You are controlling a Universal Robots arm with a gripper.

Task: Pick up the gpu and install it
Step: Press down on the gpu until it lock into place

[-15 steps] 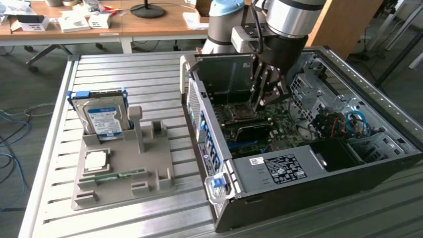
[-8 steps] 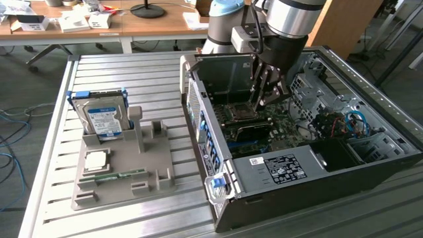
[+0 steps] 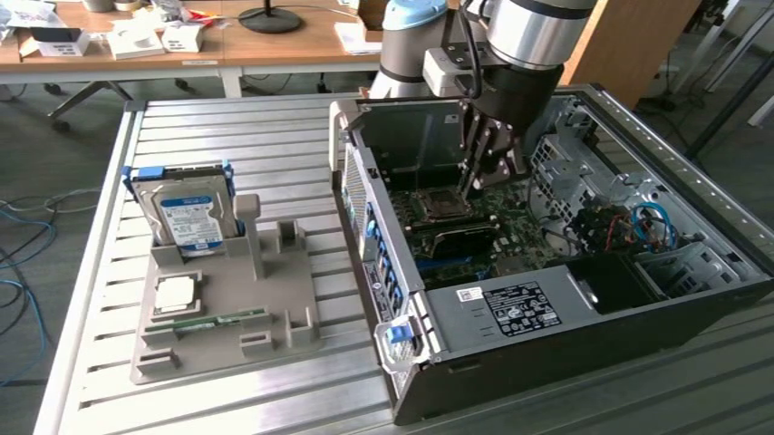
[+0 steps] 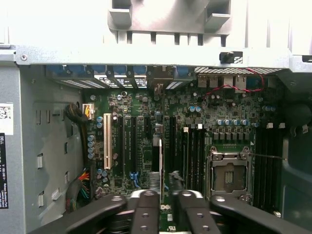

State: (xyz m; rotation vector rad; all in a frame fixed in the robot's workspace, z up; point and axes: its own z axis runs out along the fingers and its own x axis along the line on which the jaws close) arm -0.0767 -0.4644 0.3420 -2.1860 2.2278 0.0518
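I see a grey metal table (image 3: 217,127) with a wooden desk (image 3: 278,45) behind it. An open computer case (image 3: 568,308) lies on the table, and my arm reaches down into it. In the wrist view the claw (image 4: 163,197) is part open above a thin card (image 4: 156,163), seen edge-on; I think it is the gpu, standing upright over the green board (image 4: 195,126). A hard drive (image 3: 188,217) stands in a grey holder (image 3: 230,317) nearby.
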